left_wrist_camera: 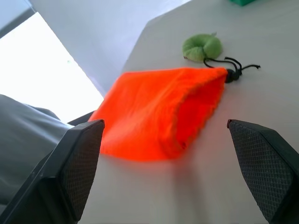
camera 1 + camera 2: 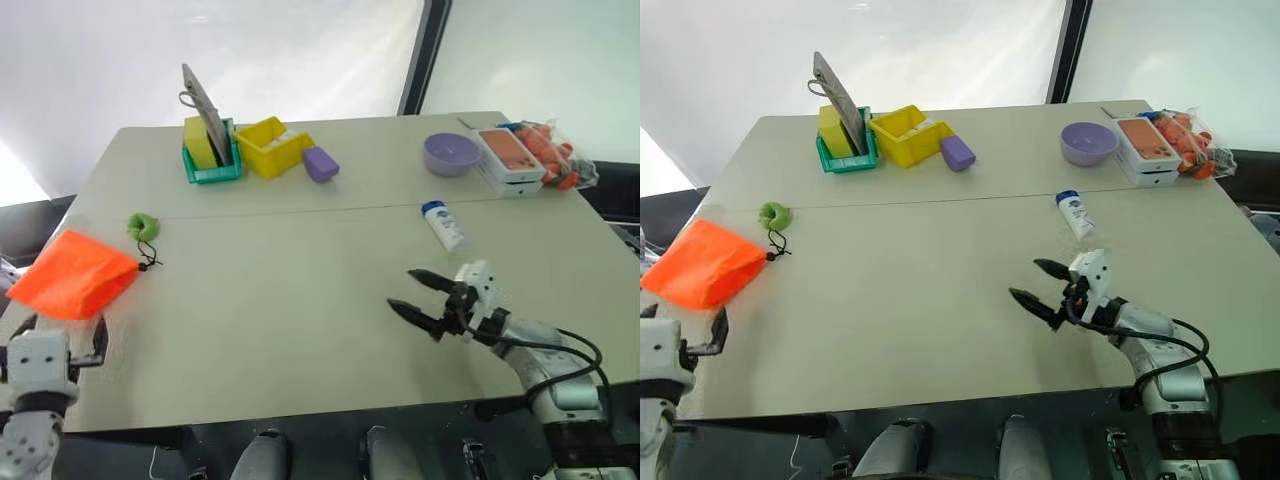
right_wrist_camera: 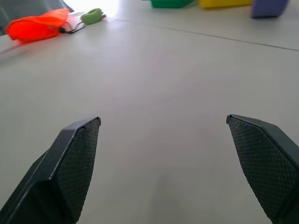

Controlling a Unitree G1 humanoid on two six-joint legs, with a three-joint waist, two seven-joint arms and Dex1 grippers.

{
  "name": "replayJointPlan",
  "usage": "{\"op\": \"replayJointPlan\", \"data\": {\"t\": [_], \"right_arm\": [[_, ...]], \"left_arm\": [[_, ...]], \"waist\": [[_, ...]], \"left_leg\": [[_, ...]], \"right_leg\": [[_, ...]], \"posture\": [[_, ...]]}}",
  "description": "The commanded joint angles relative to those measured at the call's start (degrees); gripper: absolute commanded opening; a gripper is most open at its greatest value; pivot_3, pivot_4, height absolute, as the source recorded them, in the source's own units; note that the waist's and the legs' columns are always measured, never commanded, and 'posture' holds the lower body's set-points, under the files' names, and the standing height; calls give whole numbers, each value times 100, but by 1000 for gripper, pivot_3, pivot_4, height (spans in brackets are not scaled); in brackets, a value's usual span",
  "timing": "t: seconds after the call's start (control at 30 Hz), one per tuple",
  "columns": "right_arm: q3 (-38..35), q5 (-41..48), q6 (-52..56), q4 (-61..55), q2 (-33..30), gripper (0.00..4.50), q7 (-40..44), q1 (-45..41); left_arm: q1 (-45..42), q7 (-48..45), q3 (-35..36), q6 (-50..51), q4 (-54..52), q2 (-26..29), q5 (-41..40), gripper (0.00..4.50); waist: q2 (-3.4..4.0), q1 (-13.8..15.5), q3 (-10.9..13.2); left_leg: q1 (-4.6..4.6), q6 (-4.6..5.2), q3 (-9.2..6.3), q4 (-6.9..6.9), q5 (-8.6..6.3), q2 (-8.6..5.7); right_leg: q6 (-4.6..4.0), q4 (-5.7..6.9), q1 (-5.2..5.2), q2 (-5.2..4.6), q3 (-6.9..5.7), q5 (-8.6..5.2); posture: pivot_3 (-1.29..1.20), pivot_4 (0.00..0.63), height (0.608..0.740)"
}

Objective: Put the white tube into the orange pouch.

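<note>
Right gripper [image 2: 422, 297] wide, empty, low over bench [image 2: 300, 300], fingers aimed toward 10 o'clock. White tube [image 2: 442, 224] lying at its 12 o'clock, near, apart. Left gripper [image 1: 173, 168] wide, empty, at bench's 8 o'clock corner; orange pouch [image 2: 76, 274] just ahead, green ball [image 2: 143, 225] at pouch's 1 o'clock.

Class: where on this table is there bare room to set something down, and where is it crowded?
Bare: the wide middle between the pouch and the right gripper. Crowded: the far edge, with bins, bowl and box; the tube lies just before them.
</note>
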Motion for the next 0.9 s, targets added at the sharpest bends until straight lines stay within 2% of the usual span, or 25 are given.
{"op": "replayJointPlan", "data": {"t": [0.03,0.23,0.7,0.8,0.9], "right_arm": [[259,-185,-228,-344,105,4475,0,-167],[658,-459,-516,-415,435,4475,-154,-259],[756,-578,-764,-367,673,4475,-310,-163],[747,-604,-781,-354,671,4500,-327,-150],[730,-638,-814,-319,672,4500,-342,-158]], "left_arm": [[-206,321,-139,147,-51,144,504,4500],[-689,806,-432,585,419,414,1373,4500],[-2128,983,-814,1052,1882,957,1483,4500],[-2239,1074,-725,1204,1979,958,1414,3610],[-2265,1135,-665,1345,1970,928,1318,2184]], "waist": [[-1,22,0],[-3,37,-1],[-12,24,-6],[-13,27,-6],[-13,28,-6]], "left_leg": [[-1,1,0,0,0,0],[2,10,-3,-5,7,1],[8,15,-6,-5,12,1],[9,14,-7,-5,13,1],[12,14,-8,-4,13,1]], "right_leg": [[1,0,0,0,0,0],[4,16,0,5,-1,2],[25,46,-11,8,1,14],[28,61,-15,7,1,14],[31,70,-16,8,1,13]], "posture": [[0,150,740],[0,150,740],[0,150,740],[0,150,740],[0,150,740]]}}
